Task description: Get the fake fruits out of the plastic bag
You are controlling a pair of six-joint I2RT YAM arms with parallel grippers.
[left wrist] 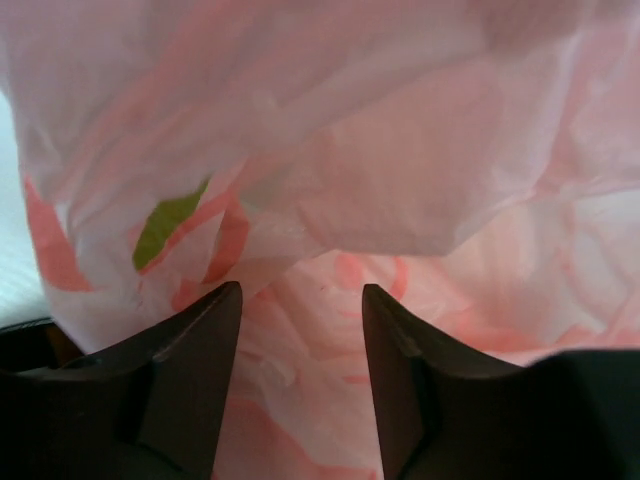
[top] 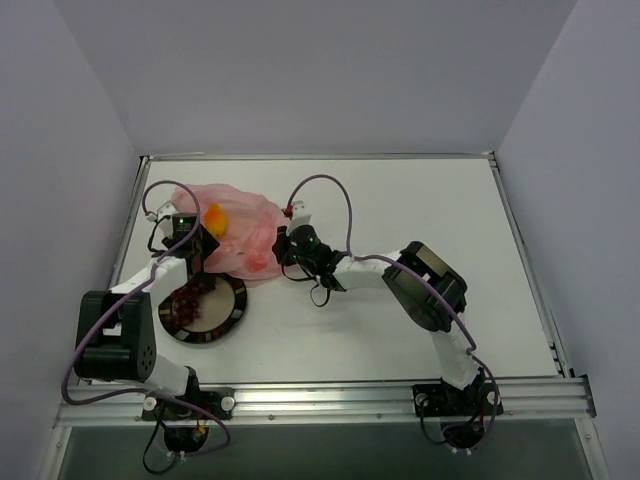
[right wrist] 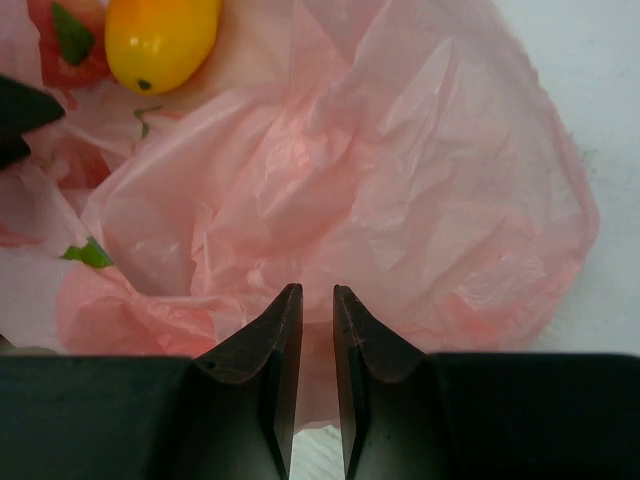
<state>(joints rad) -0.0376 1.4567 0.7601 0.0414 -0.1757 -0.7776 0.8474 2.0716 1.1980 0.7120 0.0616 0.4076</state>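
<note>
The mango lies in the mouth of the limp, crinkly bag, light, hard and slick, likely best taken across its narrow middle by the partly open left gripper while the nearly closed right gripper pinches film.

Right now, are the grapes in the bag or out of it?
Out. The grapes lie on the plate, beside the pink bag, not inside it.
</note>
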